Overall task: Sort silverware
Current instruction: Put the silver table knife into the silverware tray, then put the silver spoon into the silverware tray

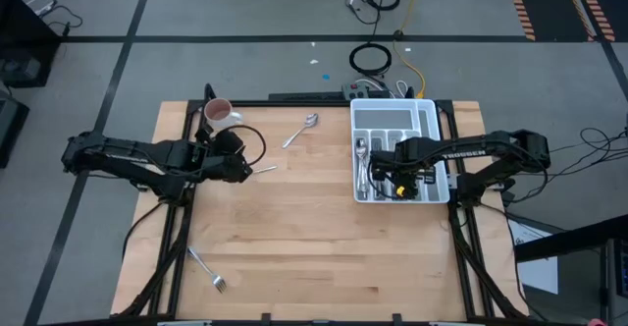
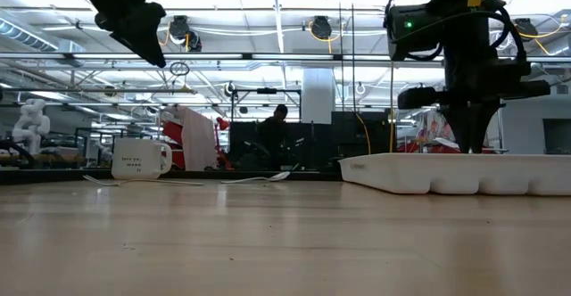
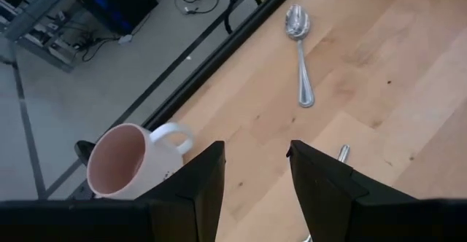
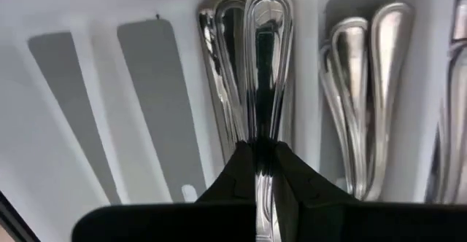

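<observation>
The white tray (image 1: pixel 435 120) at the table's right holds several pieces of silverware (image 1: pixel 364 164). My right gripper (image 1: pixel 397 176) stands over it, pointing down, shut on one shiny piece (image 4: pixel 268 45) that runs along a compartment above other handles (image 4: pixel 226 74). A spoon (image 1: pixel 302 130) lies flat near the far edge, and a fork (image 1: pixel 208 270) at the near left. My left gripper (image 3: pixel 255 176) hangs open, high above the table beside the white mug (image 3: pixel 124 162). The tip of another piece (image 3: pixel 343 152) shows on the wood below it. My right gripper pinches the shiny piece between its two fingers (image 4: pixel 237 173), partway along its handle (image 4: pixel 264 136). The fingers come from above and lie across it. The rounded handle end (image 4: pixel 268 5) points away along the compartment. Whether it rests on the pieces below cannot be told.
The mug (image 1: pixel 218 112) stands at the table's far left corner. Two tray compartments (image 4: pixel 153 96) next to the held piece hold nothing. Bare wood (image 1: pixel 324 228) spreads over the table's middle and near half. Cables (image 1: pixel 373 59) lie on the floor beyond the far edge.
</observation>
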`<state>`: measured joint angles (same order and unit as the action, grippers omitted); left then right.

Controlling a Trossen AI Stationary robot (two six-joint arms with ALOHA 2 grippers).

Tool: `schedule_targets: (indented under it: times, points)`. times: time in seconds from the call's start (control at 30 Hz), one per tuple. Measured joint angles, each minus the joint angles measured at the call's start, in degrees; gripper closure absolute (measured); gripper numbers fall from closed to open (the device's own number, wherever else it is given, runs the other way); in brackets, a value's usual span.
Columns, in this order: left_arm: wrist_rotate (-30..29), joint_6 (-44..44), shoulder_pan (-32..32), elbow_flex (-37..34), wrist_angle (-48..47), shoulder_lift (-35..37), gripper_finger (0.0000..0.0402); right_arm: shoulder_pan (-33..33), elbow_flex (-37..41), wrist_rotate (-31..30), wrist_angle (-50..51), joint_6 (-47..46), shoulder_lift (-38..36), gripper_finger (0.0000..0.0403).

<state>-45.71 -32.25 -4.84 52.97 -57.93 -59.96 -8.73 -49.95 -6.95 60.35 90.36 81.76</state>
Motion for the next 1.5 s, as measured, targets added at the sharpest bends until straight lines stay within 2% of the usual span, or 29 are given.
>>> schedule_targets:
  times: [0.43, 0.57, 0.7, 0.9, 1.07, 1.27, 1.4, 1.5]
  points:
    - [0.0, -0.02, 0.42, 0.0, 0.0, 0.0, 0.024, -0.02, 4.52, -0.6, -5.25, 3.8, 2.29, 0.0403]
    - [0.0, -0.33, 0.37, 0.0, 0.0, 0.0, 0.024, -0.02, 4.52, -0.33, -6.7, -0.47, 2.29, 0.04]
    - [0.0, -0.37, 0.37, 0.0, 0.17, 0.0, 0.024, 0.0, 4.52, -0.28, -6.85, -6.07, 2.29, 0.0381]
    - [0.01, -0.4, 0.37, 0.0, 0.65, -0.02, 0.024, 0.17, 4.52, -0.11, -5.77, -6.42, 2.29, 0.0339]
    - [0.01, -0.44, 0.37, 0.0, 1.02, 0.0, 0.024, 0.2, 4.52, -0.06, -5.74, -15.78, 2.29, 0.031]
    - [-1.18, -0.44, 0.37, -0.02, 9.63, 0.0, 0.024, 0.22, 4.52, -1.7, -6.15, -20.33, 2.29, 0.0293]
    - [-3.24, 0.22, 0.38, -0.02, 18.54, 0.0, 0.024, 0.22, 4.37, -2.8, -6.19, -27.18, 2.28, 0.0294]
    - [-3.83, 2.82, 0.42, -0.02, 21.73, 0.0, 0.024, 0.33, 4.11, -3.57, -5.44, -32.49, 2.27, 0.0295]
